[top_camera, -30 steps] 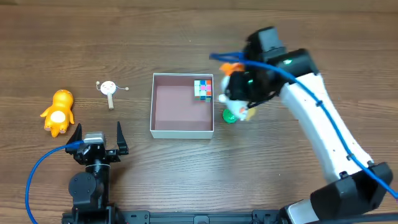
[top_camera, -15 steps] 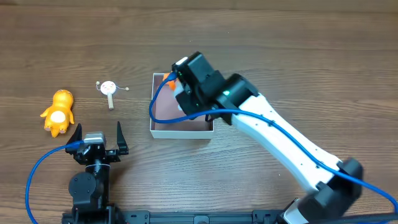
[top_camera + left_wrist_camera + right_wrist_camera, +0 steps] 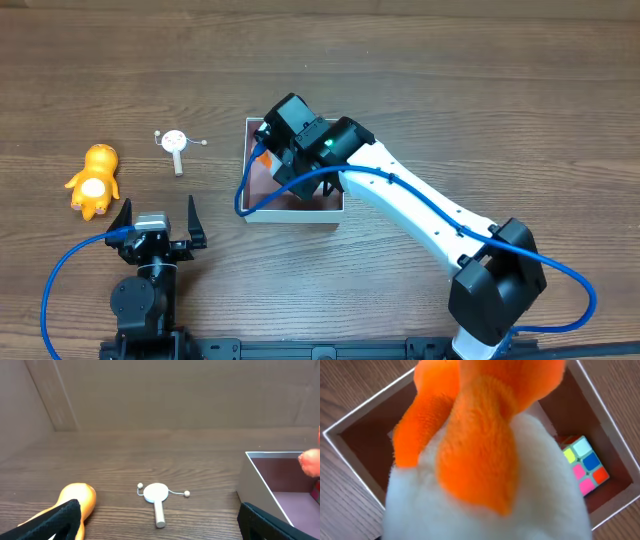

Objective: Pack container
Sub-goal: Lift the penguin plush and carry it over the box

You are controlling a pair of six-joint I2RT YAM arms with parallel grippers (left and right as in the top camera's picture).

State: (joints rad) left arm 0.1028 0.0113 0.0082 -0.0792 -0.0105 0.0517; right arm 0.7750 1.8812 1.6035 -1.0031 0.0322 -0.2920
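Observation:
The container (image 3: 300, 213) is a square white-walled box with a mauve inside at the table's middle; the left wrist view shows its far left corner (image 3: 260, 480). My right gripper (image 3: 285, 155) hovers over it, shut on a white and orange plush toy (image 3: 485, 460) that fills the right wrist view and hides the fingers. A colourful puzzle cube (image 3: 582, 462) lies in one corner of the container (image 3: 365, 445). My left gripper (image 3: 157, 222) is open and empty near the front left, its fingers (image 3: 160, 525) spread wide.
An orange figure toy (image 3: 94, 180) lies at the far left, beside my left finger (image 3: 82, 500). A small white paddle drum with two beads (image 3: 176, 143) lies between it and the container, ahead of the left gripper (image 3: 156, 495).
My right arm has swung left with the plush toy, from right of the container to over its inside. The left arm has not moved.

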